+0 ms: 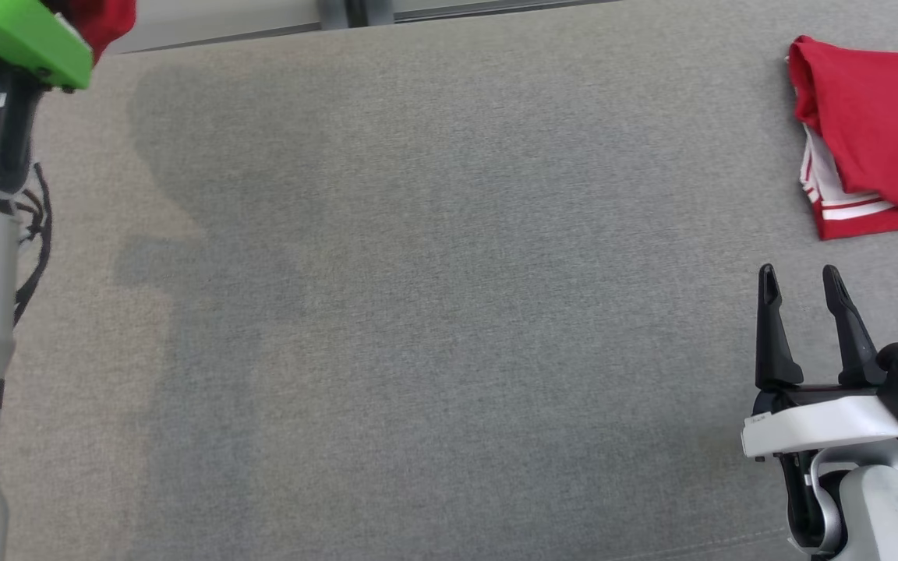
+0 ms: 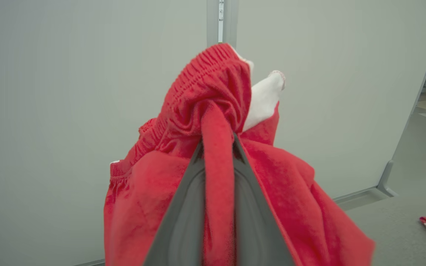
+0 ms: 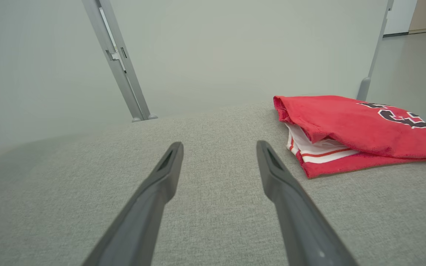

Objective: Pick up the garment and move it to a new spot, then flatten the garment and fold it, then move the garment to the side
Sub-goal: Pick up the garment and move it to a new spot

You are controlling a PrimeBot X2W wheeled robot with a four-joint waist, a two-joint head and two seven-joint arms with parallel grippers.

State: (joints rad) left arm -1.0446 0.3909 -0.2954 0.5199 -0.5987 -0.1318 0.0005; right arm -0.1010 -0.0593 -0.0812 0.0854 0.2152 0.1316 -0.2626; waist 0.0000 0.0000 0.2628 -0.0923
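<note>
Garments, red: two.
- The held garment (image 2: 205, 92) has a gathered elastic waistband and one white patch of lining. We hold it bunched and hanging in the air before the pale wall. In the head view one corner of it shows at the upper left, beside our left arm's green cover (image 1: 20, 39).
- The folded garment (image 1: 878, 125) has white stripes at its edge and dark lettering on top. It lies flat at the far right of the counter (image 1: 449, 312).

Hands: two.
- Our left hand (image 2: 218, 145) has both dark fingers pinched tight on one fold of the held garment.
- Our right hand (image 1: 799, 274) has its two fingers spread wide with nothing between them. It sits over the near right of the counter, near the folded garment but apart from it.

Counter: one, covered in grey woven cloth.

Grey upright posts behind the counter: two, seen in the right wrist view.
</note>
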